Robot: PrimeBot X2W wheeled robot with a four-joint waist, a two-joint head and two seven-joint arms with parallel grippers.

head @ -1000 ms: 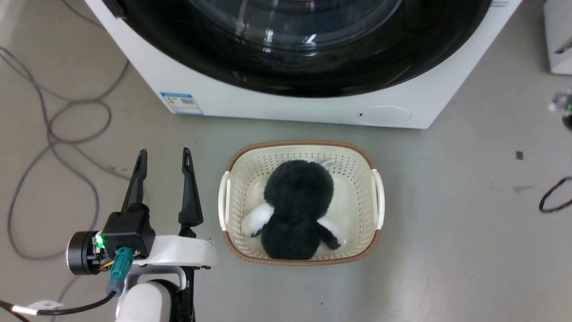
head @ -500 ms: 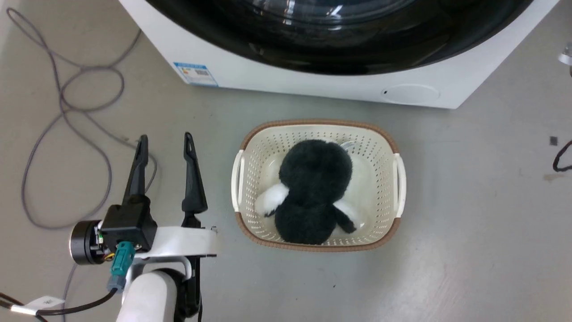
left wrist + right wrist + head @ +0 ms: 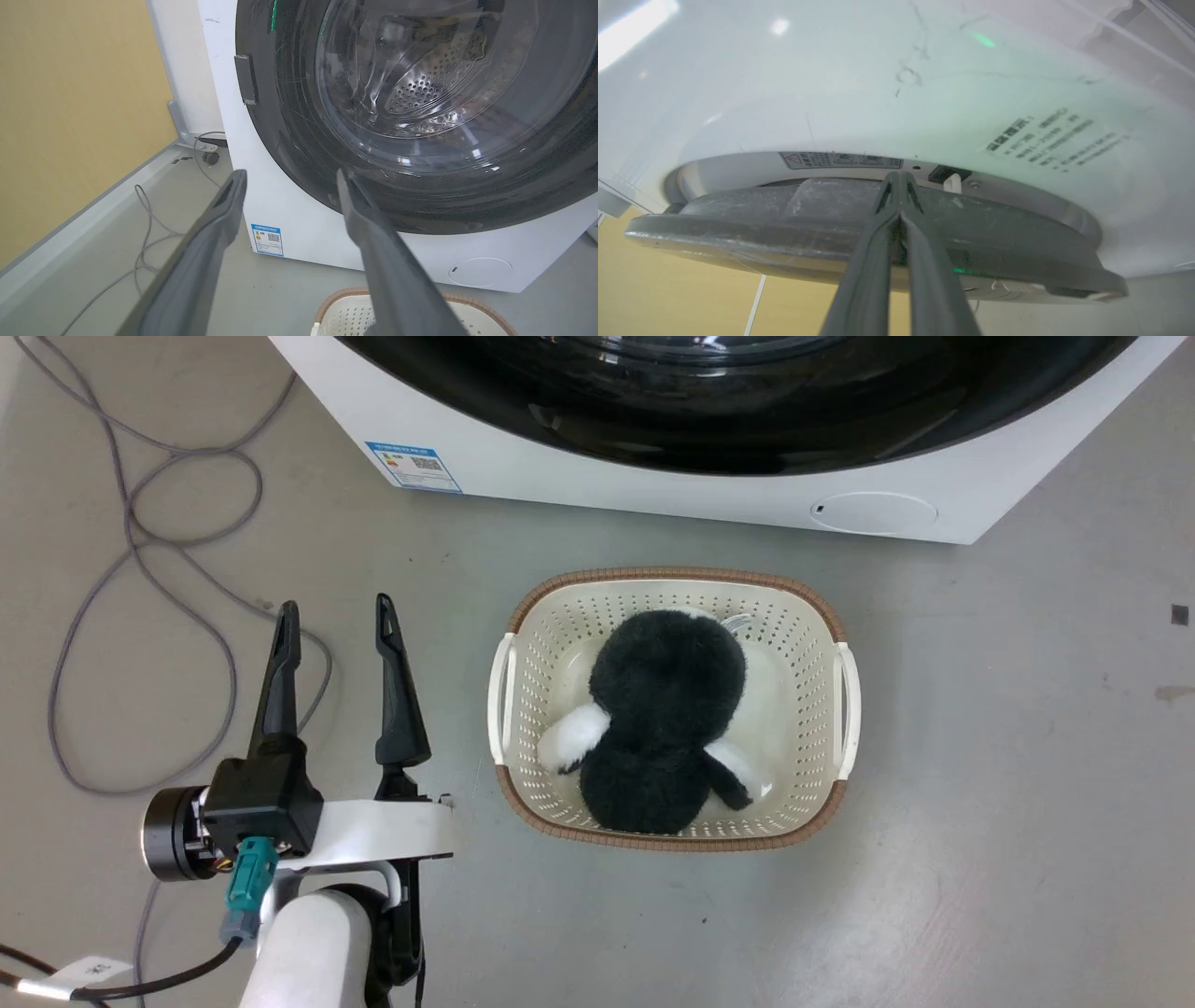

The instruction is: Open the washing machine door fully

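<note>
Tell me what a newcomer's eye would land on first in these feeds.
The glossy-black washing machine door with its bulging glass bowl dominates the left wrist view. On the floor before the washing machine sits a cream laundry basket holding a black-and-white plush toy. The right gripper, fingers together, pokes at the door's edge; the left gripper hangs open beside the basket.

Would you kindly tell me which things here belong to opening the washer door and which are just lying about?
For the job:
large round glossy-black washing machine door
big white boxy washing machine
right gripper, shut, tips at the door's edge

Lying about:
cream perforated plastic basket with brown rim
black-and-white plush toy in it
loose grey looped cable
</note>
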